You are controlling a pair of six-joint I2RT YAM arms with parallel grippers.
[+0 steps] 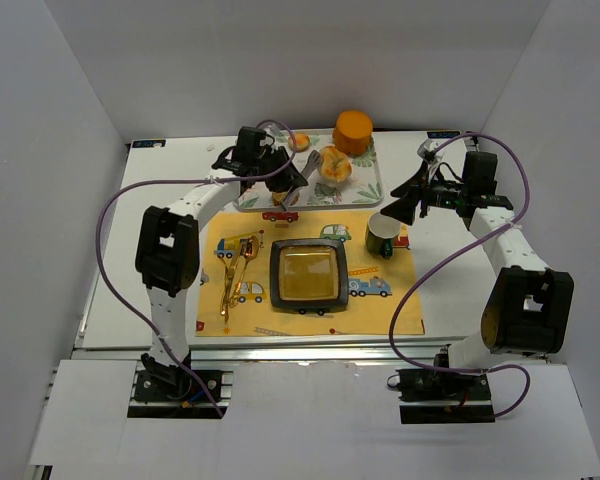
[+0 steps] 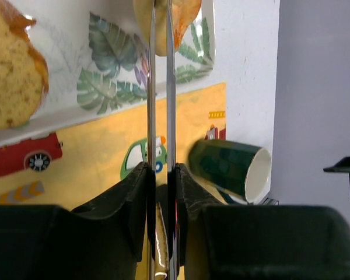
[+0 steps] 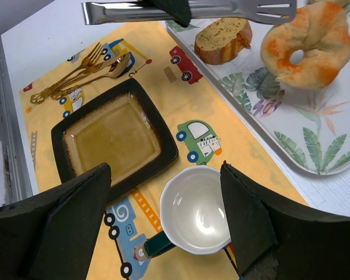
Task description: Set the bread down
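The bread (image 3: pixel 306 44), a golden-tan ring, is tilted up over the leaf-print tray (image 3: pixel 315 128). It also shows in the top view (image 1: pixel 334 166). The tips of silver tongs (image 3: pixel 221 9) pinch its upper edge. My left gripper (image 2: pixel 161 169) is shut on the tongs (image 2: pixel 170 87), whose arms run to the bread (image 2: pixel 186 14) at the top of that view. In the top view the left gripper (image 1: pixel 278 170) is over the tray's left part. My right gripper (image 3: pixel 165 169) is open and empty above the green mug (image 3: pixel 195 210), and shows at the right in the top view (image 1: pixel 405 205).
A darker toast piece (image 3: pixel 223 38) lies on the tray to the left of the bread. An orange bun (image 1: pixel 353 130) sits at the tray's far edge. A black-rimmed square plate (image 1: pixel 307 275) and gold cutlery (image 1: pixel 235 270) lie on the yellow car-print mat (image 1: pixel 380 305).
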